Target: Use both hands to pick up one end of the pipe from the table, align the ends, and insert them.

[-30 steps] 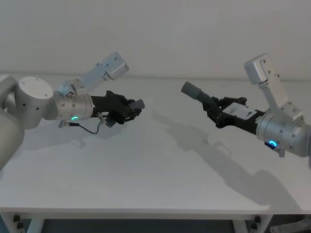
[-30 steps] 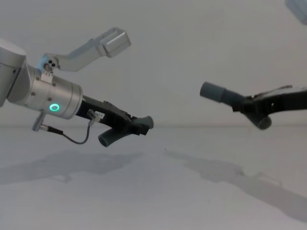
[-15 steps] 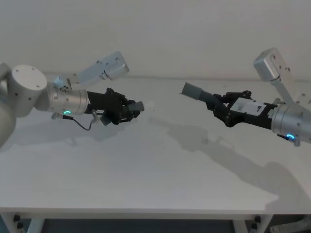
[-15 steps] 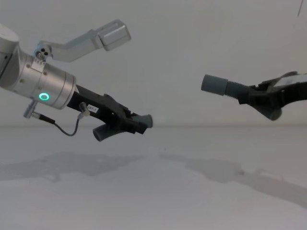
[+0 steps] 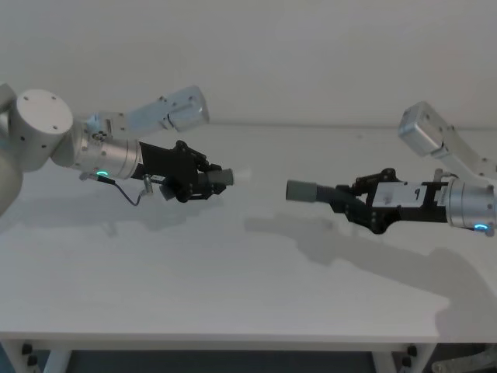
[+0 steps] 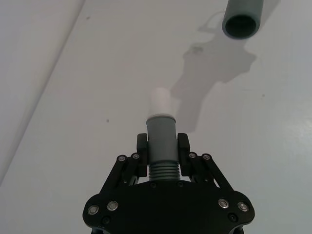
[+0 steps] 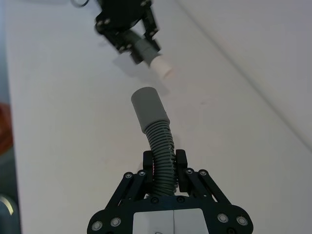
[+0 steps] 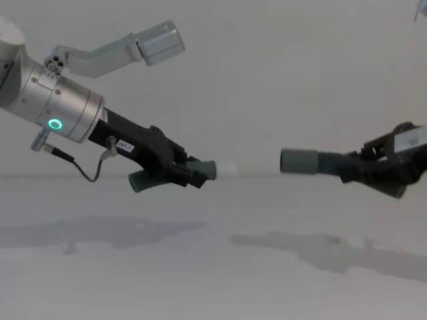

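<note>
Left black gripper clamped on short dark-grey collared tube; right black gripper clamped on long ribbed grey tube; ends apart

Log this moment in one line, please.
left tool: shut on short pipe | right tool: shut on long pipe | pale tip facing socket, apart | above table

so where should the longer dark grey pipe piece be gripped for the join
Probably the corrugated stretch of the longer dark grey pipe piece, behind its smooth socket sleeve, from the rear, as the black right hand does: that leaves the mouth free.
</note>
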